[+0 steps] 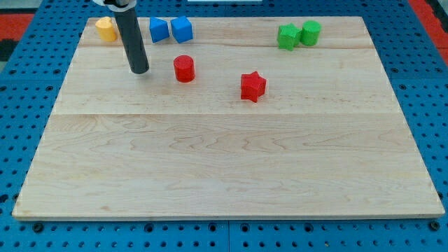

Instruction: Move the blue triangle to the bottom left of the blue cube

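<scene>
Beneath everything lies a pale wooden board (224,154), made of broad planks whose seams run across the view, and it rests on a blue perforated table (14,84). At the view's top corners a red-and-black patterned surface (21,10) shows beyond the table.

Near the board's top left corner sits a yellow block (106,29), its shape hard to make out. Just right of it my rod comes down from the view's top, and my tip (139,71) rests on the board below the top row, touching no block; it is a plain rod, with nothing to open or close.

Right of the rod is the blue triangle (159,30), a bright blue piece with a slanted top face. Just beside it, on its right, stands the blue cube (181,29), the same bright blue; the two are side by side at about the same height, close together.

Below and right of my tip stands a red cylinder (184,68), upright. Farther right lies a red star (253,86).

Toward the top right, a green star-like block (288,36) and a green cylinder (311,32) sit just beside each other.
</scene>
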